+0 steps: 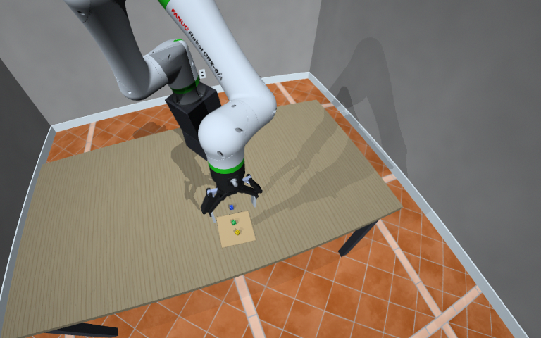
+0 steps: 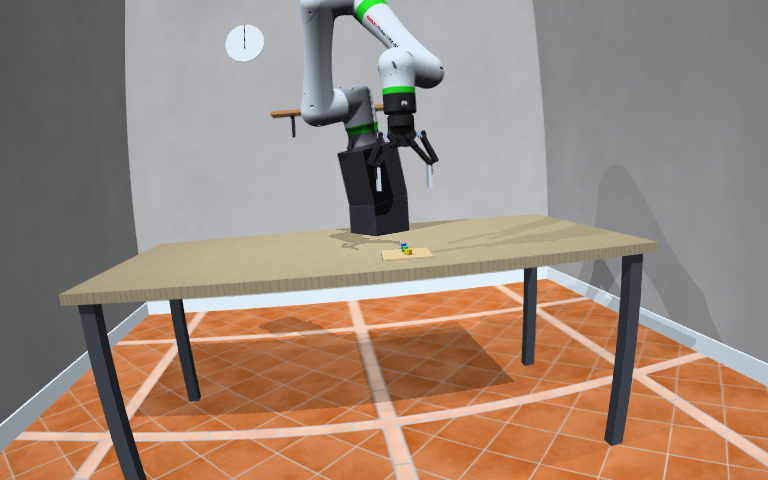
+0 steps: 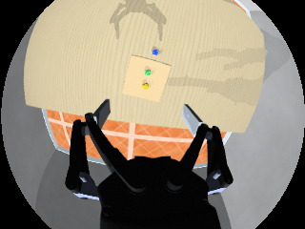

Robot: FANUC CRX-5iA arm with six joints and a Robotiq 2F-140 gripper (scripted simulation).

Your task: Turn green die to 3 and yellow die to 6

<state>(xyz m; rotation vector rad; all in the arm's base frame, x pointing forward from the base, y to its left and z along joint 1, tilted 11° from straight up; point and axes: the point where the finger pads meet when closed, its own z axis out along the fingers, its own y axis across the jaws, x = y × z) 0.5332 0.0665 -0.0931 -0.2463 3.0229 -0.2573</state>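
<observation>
I held the gripper (image 2: 403, 164) high above the table (image 1: 119, 222), its fingers spread fully apart with nothing between them. The mat (image 1: 243, 239) lay flat on the table, near the front edge and in front of the arm's black pedestal (image 2: 362, 220). The green die (image 1: 233, 222) and the yellow die (image 1: 237, 231) sat on the mat, close together but apart. The blue die (image 1: 230, 207) rested on the bare table just beyond the mat's far edge. I could not read any die faces.
</observation>
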